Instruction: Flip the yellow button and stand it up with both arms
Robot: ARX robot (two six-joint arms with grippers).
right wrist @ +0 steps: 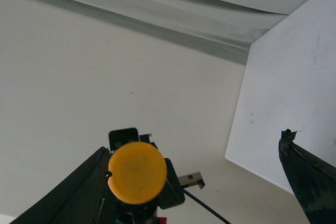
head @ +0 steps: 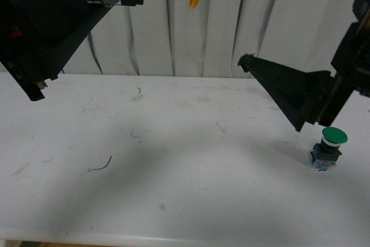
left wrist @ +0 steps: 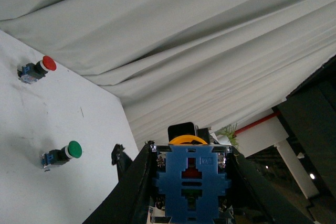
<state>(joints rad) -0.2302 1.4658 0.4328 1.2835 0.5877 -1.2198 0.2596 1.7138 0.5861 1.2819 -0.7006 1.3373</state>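
Closest to the lens, in the left wrist view: the blue block of the yellow button [left wrist: 190, 182], pinched between the fingers [left wrist: 131, 198] of the left gripper [left wrist: 190, 150]. Gripped by the block end, probably to leave the cap free for the other side. Held high above the table [head: 173, 172], lying sideways in the air, orange-yellow cap turned toward the right gripper [right wrist: 194, 142]. Seen head-on from the right wrist as a round yellow disc. Right gripper spread wide and holding nothing, apparently placed to take over.

Judged mid-handover: raised, not yet stood on the table.

Off to the right on the table, standing cap up and well apart from all this, a green button [head: 334, 146]. Further off, in the left wrist view only, a red button [left wrist: 37, 69]. Height likely chosen to avoid knocking either.
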